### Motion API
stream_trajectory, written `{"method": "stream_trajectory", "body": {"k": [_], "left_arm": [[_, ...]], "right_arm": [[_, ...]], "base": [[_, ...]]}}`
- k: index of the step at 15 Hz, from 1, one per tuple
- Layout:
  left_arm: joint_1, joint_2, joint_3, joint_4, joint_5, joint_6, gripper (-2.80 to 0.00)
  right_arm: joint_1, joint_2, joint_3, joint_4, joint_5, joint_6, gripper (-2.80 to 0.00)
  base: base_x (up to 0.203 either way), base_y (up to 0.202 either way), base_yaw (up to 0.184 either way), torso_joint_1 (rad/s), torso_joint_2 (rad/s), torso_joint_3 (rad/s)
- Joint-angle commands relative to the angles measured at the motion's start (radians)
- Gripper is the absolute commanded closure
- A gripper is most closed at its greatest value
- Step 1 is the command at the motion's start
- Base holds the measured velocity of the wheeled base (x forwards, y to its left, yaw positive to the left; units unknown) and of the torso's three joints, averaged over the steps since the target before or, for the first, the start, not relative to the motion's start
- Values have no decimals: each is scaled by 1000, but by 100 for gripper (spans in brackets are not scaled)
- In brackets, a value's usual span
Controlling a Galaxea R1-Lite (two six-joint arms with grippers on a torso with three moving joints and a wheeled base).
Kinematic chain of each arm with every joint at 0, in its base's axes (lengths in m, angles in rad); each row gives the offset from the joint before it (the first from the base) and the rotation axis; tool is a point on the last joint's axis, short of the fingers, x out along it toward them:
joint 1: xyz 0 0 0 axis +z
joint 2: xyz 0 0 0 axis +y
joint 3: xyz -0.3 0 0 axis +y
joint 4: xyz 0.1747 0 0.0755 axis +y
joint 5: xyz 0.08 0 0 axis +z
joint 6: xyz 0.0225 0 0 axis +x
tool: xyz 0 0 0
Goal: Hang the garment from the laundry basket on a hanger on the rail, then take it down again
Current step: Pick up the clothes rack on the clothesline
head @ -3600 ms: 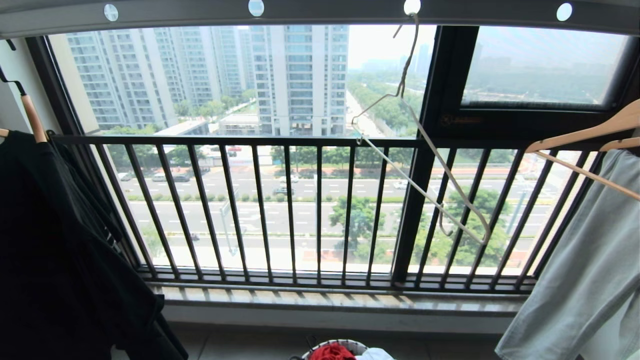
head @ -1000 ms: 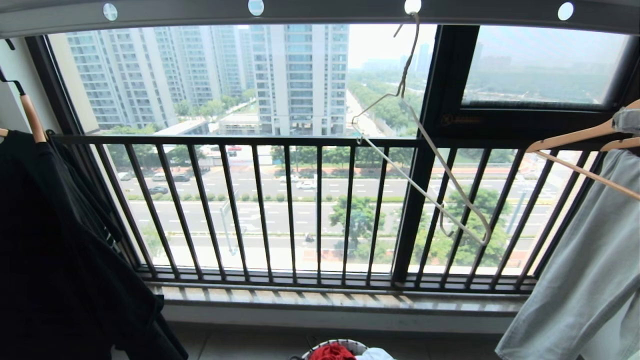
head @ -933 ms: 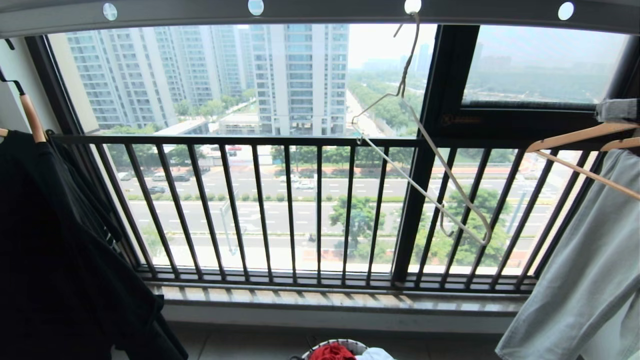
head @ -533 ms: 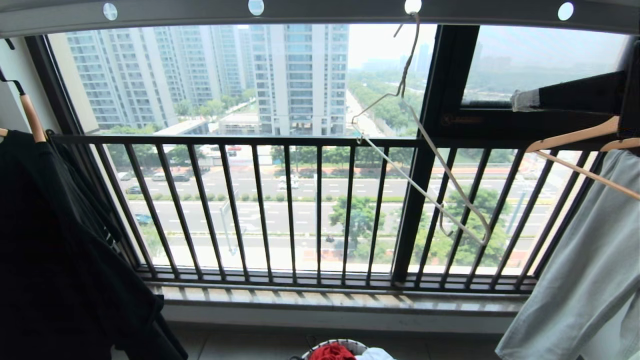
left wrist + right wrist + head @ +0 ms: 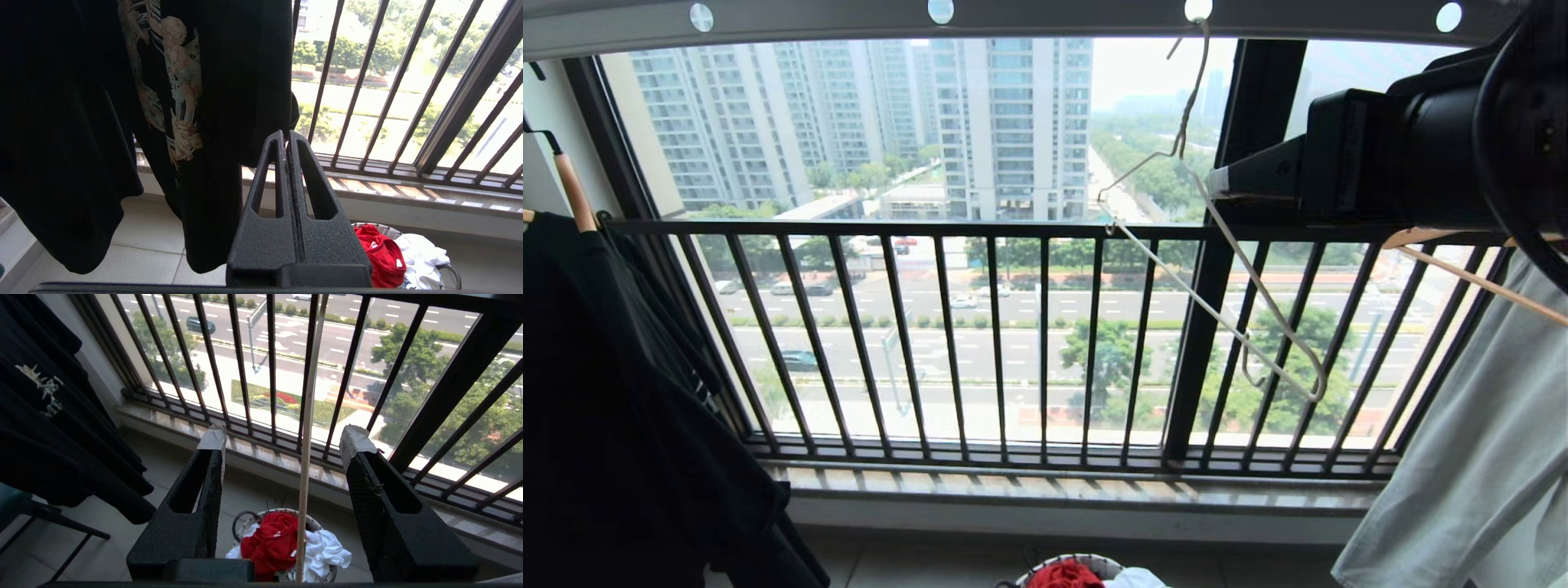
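The grey rail [image 5: 1062,18] spans the top of the window, the off-white wire hanger [image 5: 1217,269] hooked on it with the right tool [image 5: 282,449] spread apart around its wire, the left tool [image 5: 286,141] pressed together lower left, and the red garment [image 5: 271,541] in the laundry basket [image 5: 241,522] on the floor.

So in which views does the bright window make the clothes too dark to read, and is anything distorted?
Head view: backlit, the black T-shirt is nearly featureless, and the rail bows from lens distortion. Left wrist view: the same shirt's print still reads. Right wrist view: the garment in the laundry basket is evenly lit.
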Motion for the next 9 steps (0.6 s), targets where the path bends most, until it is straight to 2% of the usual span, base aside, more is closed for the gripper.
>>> {"method": "stream_trajectory", "body": {"k": [1, 6, 9], "left_arm": [[0, 2, 0, -1, 1, -1, 0], [0, 2, 0, 0, 1, 0, 0], [0, 0, 0, 0, 1, -1, 0]], "right_arm": [[8, 76, -38, 2, -27, -2, -280], [-1, 115, -54, 5, -39, -115, -280], [-36, 148, -51, 8, -39, -166, -280]], "base": [[0, 0, 0, 0, 0, 0], [0, 0, 0, 0, 0, 0], [0, 0, 0, 0, 0, 0]]}}
